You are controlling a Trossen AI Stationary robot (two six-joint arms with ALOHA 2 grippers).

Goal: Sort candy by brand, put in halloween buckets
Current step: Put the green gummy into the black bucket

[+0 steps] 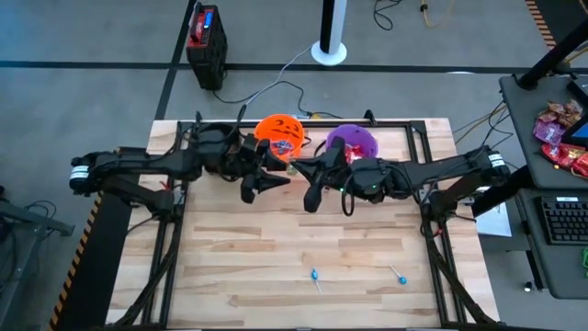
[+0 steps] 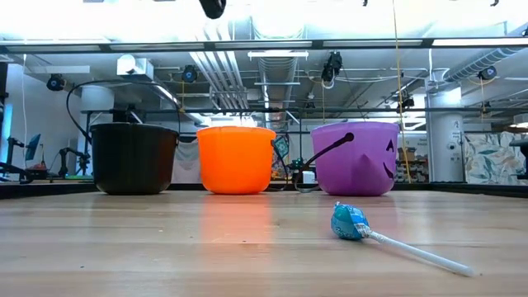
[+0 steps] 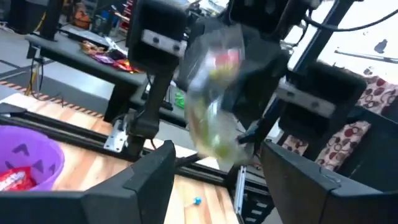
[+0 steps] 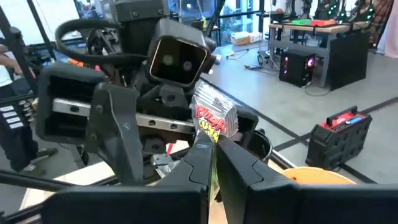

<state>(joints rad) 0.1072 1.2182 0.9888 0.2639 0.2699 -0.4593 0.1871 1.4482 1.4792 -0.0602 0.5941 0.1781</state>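
Note:
Both arms are raised over the far middle of the table, with their grippers facing each other. My right gripper [image 4: 212,146] [image 1: 312,188] is shut on a crinkled clear-and-silver candy packet with red lettering [image 4: 214,118] [image 3: 214,106]. My left gripper [image 3: 214,180] [image 1: 264,184] is open in front of the packet, its fingers wide on either side and apart from it. Black [image 2: 134,157], orange [image 2: 236,158] [image 1: 278,133] and purple [image 2: 356,157] [image 1: 352,142] buckets stand in a row at the far edge. Two blue lollipops [image 1: 315,276] [image 1: 399,275] lie near the near edge. My right gripper pinches the packet's lower edge [image 4: 211,134] between its two fingers, coming roughly level from the table's right. The packet sticks out past the fingertips, lifted clear of the table and high in the air.
The purple bucket holds red-wrapped candy [image 3: 13,179]. In the high view the left arm covers most of the black bucket. One lollipop [image 2: 351,221] lies close in the low view, its stick toward the right. A side desk with more candy [image 1: 560,133] stands to the table's right.

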